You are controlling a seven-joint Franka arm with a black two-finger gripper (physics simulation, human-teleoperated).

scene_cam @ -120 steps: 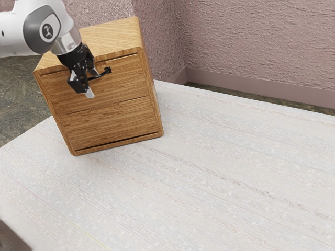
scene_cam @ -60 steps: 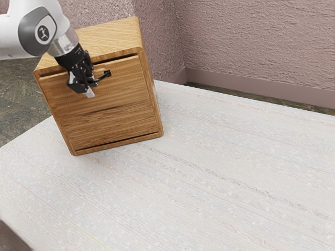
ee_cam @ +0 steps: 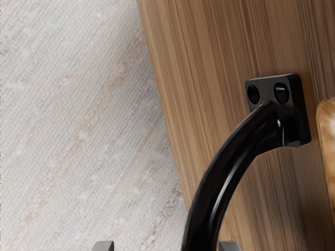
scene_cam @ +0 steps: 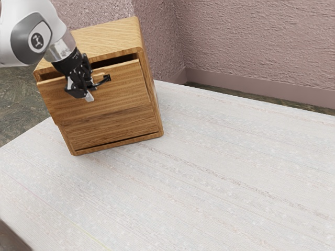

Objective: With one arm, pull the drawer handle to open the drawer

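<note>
**Stiff bar, easy slide: hook it mid-span and pull square**

Exterior view: the light wooden two-drawer cabinet sits on the pale, fine-grained worktop. Its upper wooden drawer stands a little way out, with a dark gap above its front. The curved black metal handle lies right at your jaws.

Wrist view: the handle runs down between the jaws, which stand apart, with clear space on the side of one fingertip. It is hooked, not clamped. Expect a rigid, glossy, probably slippery bar and a light-running drawer. Take hold mid-bar, away from the screwed black mounting plate, and pull straight out.
</note>
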